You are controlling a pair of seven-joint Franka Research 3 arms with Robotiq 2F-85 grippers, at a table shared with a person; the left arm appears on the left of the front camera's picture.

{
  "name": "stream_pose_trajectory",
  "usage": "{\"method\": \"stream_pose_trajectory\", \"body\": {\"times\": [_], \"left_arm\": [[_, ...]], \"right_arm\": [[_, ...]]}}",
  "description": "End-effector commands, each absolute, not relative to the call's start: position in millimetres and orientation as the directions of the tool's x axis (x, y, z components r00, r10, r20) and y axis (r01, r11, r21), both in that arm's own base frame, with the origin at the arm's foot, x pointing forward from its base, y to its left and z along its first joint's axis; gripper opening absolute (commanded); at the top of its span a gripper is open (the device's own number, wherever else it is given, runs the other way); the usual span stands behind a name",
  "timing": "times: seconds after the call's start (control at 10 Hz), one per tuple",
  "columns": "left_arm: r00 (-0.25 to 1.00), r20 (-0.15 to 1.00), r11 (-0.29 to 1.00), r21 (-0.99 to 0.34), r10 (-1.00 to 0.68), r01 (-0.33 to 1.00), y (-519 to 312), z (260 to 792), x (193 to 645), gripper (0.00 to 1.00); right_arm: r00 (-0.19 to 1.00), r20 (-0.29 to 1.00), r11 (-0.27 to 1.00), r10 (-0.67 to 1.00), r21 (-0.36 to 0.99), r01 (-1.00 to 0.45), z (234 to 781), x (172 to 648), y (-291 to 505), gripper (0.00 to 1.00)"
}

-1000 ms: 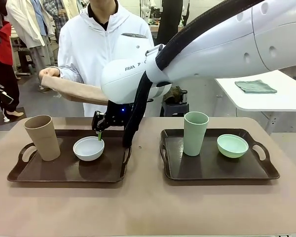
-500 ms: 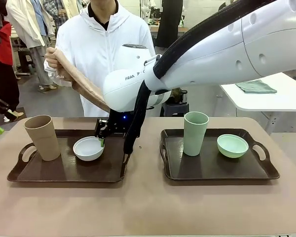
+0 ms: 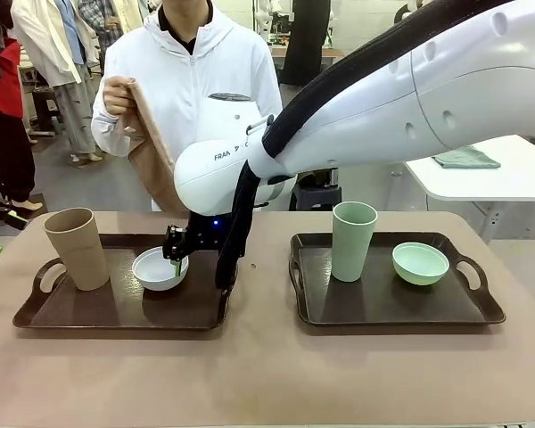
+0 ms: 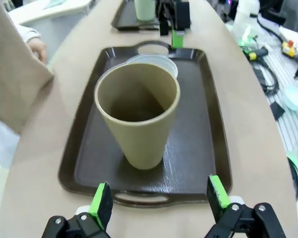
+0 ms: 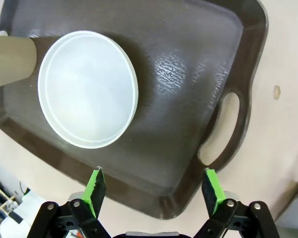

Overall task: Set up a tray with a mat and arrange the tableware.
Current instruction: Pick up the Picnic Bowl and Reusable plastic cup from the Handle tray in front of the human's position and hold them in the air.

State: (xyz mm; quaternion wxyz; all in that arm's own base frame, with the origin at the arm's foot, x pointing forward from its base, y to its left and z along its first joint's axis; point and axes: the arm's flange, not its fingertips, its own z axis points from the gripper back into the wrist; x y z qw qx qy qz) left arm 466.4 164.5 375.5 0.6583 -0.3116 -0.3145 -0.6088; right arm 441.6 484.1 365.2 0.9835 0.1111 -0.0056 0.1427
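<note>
looks like the right gripper (image 3: 176, 259) has dropped toward the white bowl (image 3: 157, 270), jaws wide same as the left gripper (image 4: 159, 198), and the person has hoisted the mat (image 3: 152, 165), so bowl probably comes off first.

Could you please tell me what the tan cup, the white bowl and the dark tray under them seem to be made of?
Tan cup: probably matte plastic; dull, even walls, thin rim. White bowl: likely smooth plastic, faintly translucent, with soft sheen. Dark tray: seemingly moulded plastic; its pebbled floor catches glossy glints.
</note>
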Motion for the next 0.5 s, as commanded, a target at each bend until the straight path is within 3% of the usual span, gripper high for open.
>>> {"method": "stream_pose_trajectory", "body": {"times": [0.0,0.4], "left_arm": [[0.066,0.833,0.093,-0.018,-0.549,0.995,158,373,472,1.0],[0.118,0.816,0.11,-0.067,-0.566,0.992,141,358,488,1.0]], "right_arm": [[0.967,0.06,0.949,0.247,0.189,-0.254,360,451,502,1.0],[0.971,0.075,0.945,0.227,0.226,-0.238,355,465,517,1.0]]}}
